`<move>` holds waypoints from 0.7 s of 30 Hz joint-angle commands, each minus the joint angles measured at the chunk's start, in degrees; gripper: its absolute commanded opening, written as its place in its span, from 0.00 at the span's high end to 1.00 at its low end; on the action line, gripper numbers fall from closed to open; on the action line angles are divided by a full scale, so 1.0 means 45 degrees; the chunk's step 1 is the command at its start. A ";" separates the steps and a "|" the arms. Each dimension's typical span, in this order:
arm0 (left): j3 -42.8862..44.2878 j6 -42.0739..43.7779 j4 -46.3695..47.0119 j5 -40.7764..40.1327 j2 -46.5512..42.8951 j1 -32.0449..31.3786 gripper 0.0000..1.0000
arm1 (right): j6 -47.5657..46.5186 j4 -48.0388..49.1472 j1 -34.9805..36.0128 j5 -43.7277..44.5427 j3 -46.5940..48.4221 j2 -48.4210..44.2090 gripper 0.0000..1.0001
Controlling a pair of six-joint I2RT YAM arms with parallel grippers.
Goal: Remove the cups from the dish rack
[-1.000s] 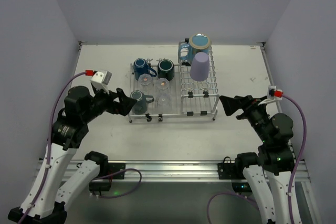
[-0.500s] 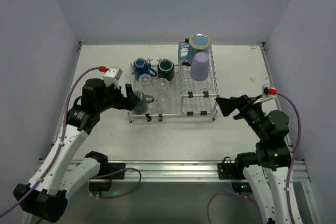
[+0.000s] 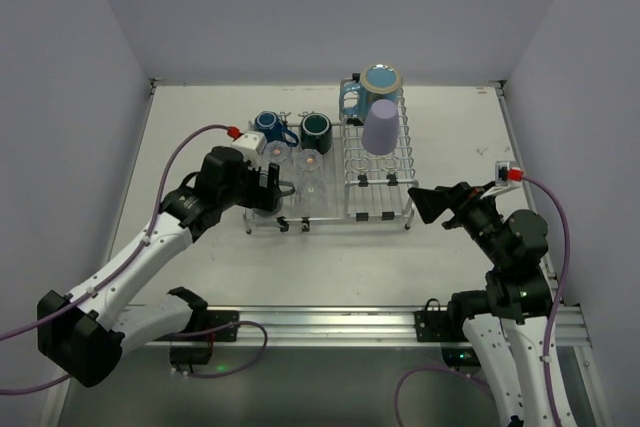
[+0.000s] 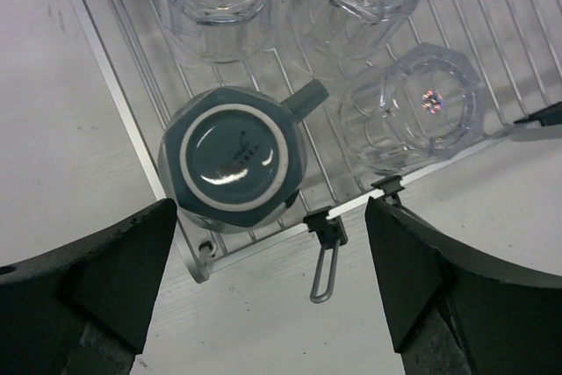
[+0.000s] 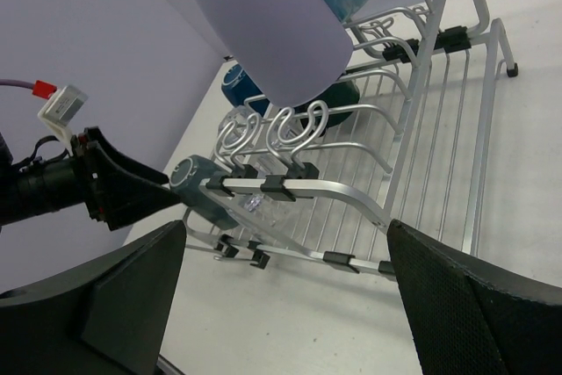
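Grey-green mug (image 4: 230,157), upturned at dish rack (image 4: 132,142) near-left corner: approach step. Your left end effector (image 4: 268,252) hangs spread above it; lower, straddle, close. Right end effector (image 5: 285,243) is spread too.

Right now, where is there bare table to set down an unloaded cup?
Bare table lies on both sides of the dish rack, out to the table's edges, and along the near strip in front of it. Crowded: the rack's flat grid, packed with mugs and glasses, with the open left gripper above its near-left corner.
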 commanded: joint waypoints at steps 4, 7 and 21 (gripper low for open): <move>0.0471 -0.0147 0.0513 -0.2603 0.0663 -0.0553 0.07 | -0.0137 0.0192 -0.0020 -0.0439 -0.0150 -0.0090 0.01; 0.0413 -0.0206 0.0727 -0.2820 0.0917 -0.0710 0.07 | -0.0117 0.0290 -0.0020 -0.0517 -0.0228 -0.0071 0.01; 0.0315 -0.0362 0.1880 -0.2917 0.2322 -0.0769 0.08 | -0.0136 0.0602 -0.0020 -0.0907 -0.0600 0.0008 0.01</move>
